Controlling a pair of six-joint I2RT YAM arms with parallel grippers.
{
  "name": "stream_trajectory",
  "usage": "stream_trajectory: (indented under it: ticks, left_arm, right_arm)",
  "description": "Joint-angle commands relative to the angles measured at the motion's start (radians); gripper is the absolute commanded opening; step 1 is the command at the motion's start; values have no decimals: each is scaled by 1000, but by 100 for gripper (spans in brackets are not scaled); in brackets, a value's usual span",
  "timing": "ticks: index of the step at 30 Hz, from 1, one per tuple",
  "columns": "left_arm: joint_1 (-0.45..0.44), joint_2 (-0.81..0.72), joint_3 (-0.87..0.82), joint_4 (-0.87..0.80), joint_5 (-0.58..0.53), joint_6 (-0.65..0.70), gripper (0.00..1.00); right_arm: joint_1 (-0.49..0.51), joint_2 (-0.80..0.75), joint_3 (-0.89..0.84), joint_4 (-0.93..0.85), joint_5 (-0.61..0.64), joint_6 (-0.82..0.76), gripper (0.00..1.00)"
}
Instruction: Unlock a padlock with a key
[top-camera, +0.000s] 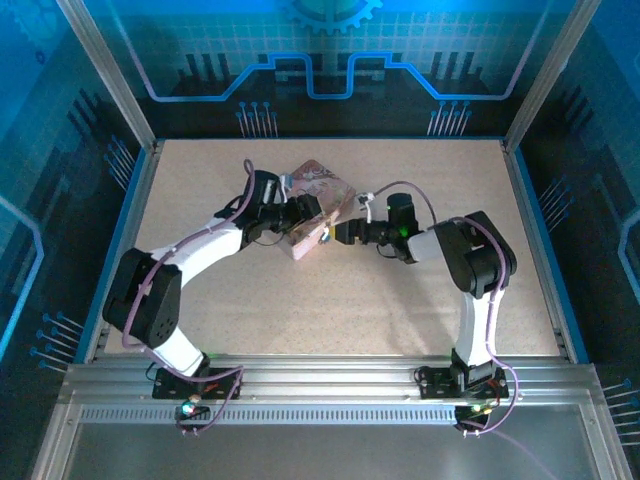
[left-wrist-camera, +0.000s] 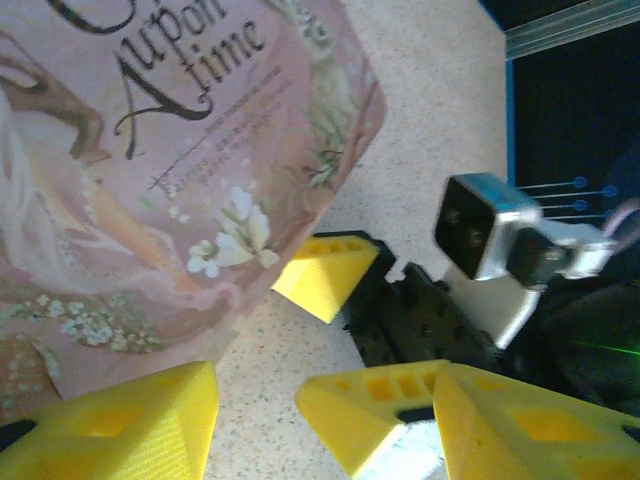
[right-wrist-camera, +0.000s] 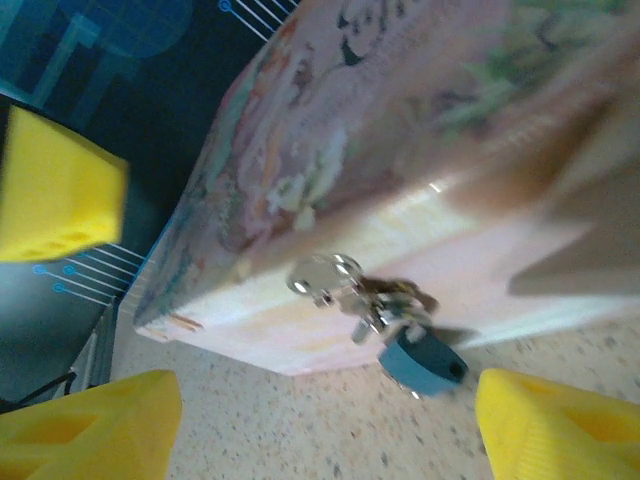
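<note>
From the top camera I am seeing both arms reaching inward to the pink tin (top-camera: 322, 190) in the middle of the table (top-camera: 450, 170). The left gripper (top-camera: 298, 216) is sitting at the tin's left side, and the right gripper (top-camera: 343, 232) is pointing at its near front edge, just beside it. Finer detail is too small for me to read there.

The left wrist camera is showing me the tin's illustrated lid close up. The left fingers (left-wrist-camera: 120, 420) are spread with nothing pinched between them, and the tin is lying just past one tip. A yellow finger of the other arm (left-wrist-camera: 325, 272) is poking in at the tin's corner.

The right wrist camera is giving me what the other two are not: a close view of the padlock (right-wrist-camera: 425, 362), bluish, hanging from a silver hasp (right-wrist-camera: 335, 282) on the tin's front wall, just above the table. The right fingers are wide apart and empty.

I am judging this as the line-up on the lock, with the key yet to be pinched. To do the step well, I am wanting two things before any insertion:
- the left arm bracing the tin
- the dark spot on the lock's end, which I am taking for the keyway, turned squarely toward the right arm
</note>
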Motion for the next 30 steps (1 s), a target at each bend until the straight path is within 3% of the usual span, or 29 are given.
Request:
stream_trajectory:
  ticks: [1,16,30]
  left_arm:
    - [6,37,24,19,27,9,59]
    - [7,49,-25,25,-6,7,59]
    - [7,54,-28,23,-5,3,59]
  right_arm:
    - [18,34,38,35,-26,23,78]
    - [35,99,75,20,-44,25,77]
    - [43,155,69,217,-105,71,75]
